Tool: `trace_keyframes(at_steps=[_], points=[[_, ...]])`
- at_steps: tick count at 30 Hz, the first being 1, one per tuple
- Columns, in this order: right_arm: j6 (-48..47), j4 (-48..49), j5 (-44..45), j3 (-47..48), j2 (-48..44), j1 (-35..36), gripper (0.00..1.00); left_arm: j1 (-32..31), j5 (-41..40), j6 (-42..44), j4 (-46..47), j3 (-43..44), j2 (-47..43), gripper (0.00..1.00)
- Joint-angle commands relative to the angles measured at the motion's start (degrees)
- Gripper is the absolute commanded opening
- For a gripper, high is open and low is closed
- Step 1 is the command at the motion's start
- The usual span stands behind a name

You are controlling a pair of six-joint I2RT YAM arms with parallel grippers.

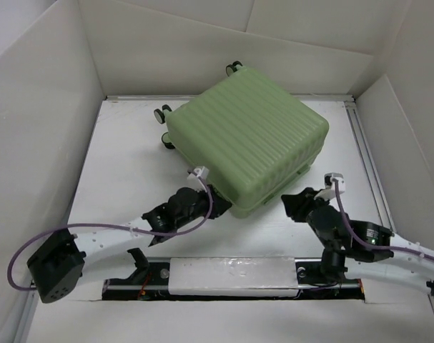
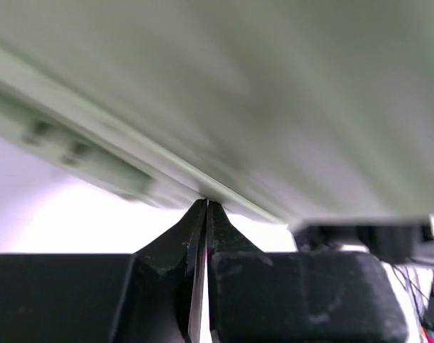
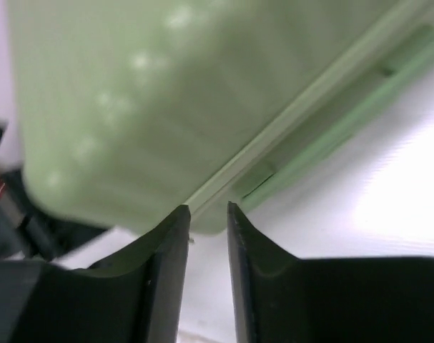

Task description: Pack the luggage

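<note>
The luggage (image 1: 249, 136) lies closed, upper middle of the top view; I judge opening comes first. My left gripper (image 2: 206, 207) is pinched together at its seam (image 2: 166, 173) (nothing visibly held), my right gripper (image 3: 208, 211) slightly parted, empty; next I need purchase on that seam

The luggage (image 1: 249, 136) was a large pale green hard-shell case, shut and lying flat on the tabletop (image 1: 124, 164) with one ribbed shell facing up. It sat turned at a slant in the far half, nearer the far right corner than the far left, with one rounded corner pointing at the near edge. Its small black caster wheels (image 1: 162, 113) stuck out toward the far left corner. A seam ran along its side between the two shells.
</note>
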Motion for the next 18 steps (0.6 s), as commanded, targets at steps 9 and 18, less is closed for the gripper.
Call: trace_keyframes(at_steps=[9, 18], points=[[-7.27, -0.57, -5.59, 0.47, 11.83, -17.08, 0.0, 0.01, -25.95, -6.31, -15.26, -1.56, -30.7, 0.65], [-11.23, 11.38, -11.82, -5.41, 16.4, -21.84, 0.0, 4.15, -32.64, -0.88, -24.43, 21.88, -14.05, 0.88]])
